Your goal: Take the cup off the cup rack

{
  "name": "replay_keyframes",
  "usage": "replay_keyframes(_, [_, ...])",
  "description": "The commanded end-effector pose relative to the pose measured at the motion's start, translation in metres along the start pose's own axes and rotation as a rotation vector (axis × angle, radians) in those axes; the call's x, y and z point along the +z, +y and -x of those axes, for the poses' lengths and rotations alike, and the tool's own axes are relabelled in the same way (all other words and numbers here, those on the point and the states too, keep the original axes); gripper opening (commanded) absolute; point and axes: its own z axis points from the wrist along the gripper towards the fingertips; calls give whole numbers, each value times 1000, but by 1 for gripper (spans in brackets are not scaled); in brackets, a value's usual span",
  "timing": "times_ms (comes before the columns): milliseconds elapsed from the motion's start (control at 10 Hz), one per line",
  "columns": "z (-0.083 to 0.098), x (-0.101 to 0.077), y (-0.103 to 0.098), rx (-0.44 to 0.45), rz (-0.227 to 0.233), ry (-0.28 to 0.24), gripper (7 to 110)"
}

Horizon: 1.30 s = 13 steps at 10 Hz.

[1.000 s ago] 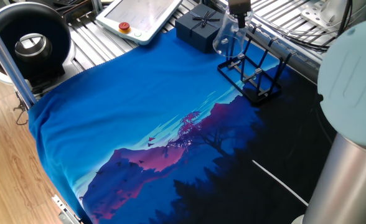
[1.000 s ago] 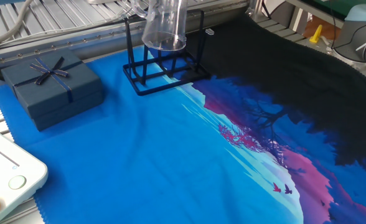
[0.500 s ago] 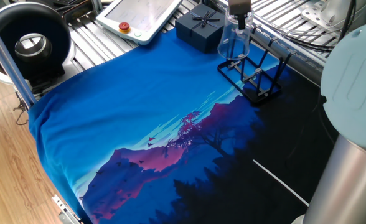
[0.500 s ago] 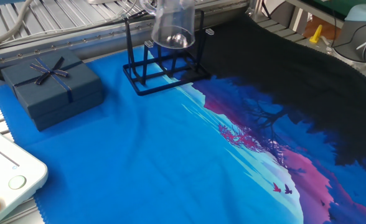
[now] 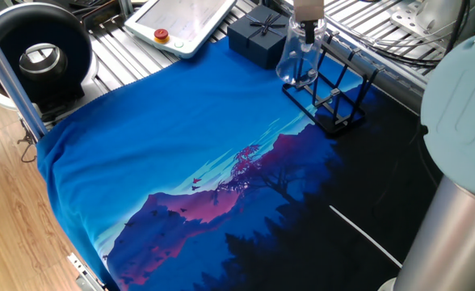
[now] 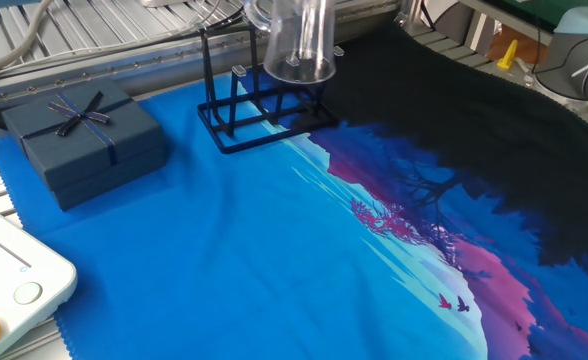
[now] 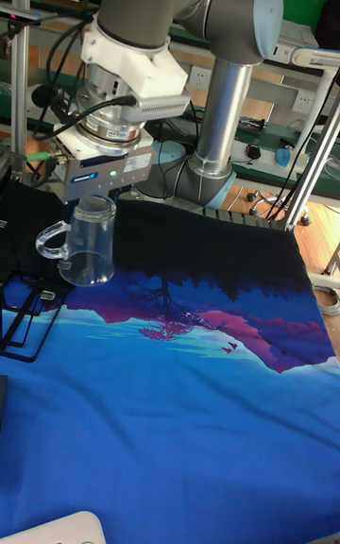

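Observation:
The cup [image 7: 91, 244], a clear glass mug with its looped handle pointing left in the tall fixed view, hangs upright in the air. My gripper [image 7: 94, 208] is shut on its rim from above. The cup [image 6: 299, 42] hovers over the right end of the cup rack [image 6: 259, 115], a thin black bar frame on the blue cloth, and none of the rack's pegs is inside it. In one fixed view the gripper [image 5: 306, 27] comes down from the top edge onto the cup [image 5: 297, 61], with the cup rack [image 5: 332, 97] just right of it.
A dark navy box with a bow [image 6: 84, 135] lies left of the rack. A white teach pendant [image 5: 181, 20] sits beyond the cloth's edge, near a black round device [image 5: 35, 56]. The arm's grey base column [image 5: 451, 202] stands at the right. A printed cloth [image 5: 205, 162] covers the table.
The held cup has shifted sideways along the rack toward the dark side of the cloth. The rack has stayed in place.

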Motion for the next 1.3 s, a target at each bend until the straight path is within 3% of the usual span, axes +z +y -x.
replay_keyframes(0, [14,-3,23,20,74,-70,7])
replay_keyframes(200, [22,-5,35,57,128,-97,7])
replay_keyframes(600, [32,2,41,144,184,-64,7])
replay_keyframes(800, [33,3,36,150,164,-70,7])
replay_keyframes(1000, [42,1,44,150,199,-102,7])
replay_keyframes(1200, [37,3,36,203,168,-80,7])
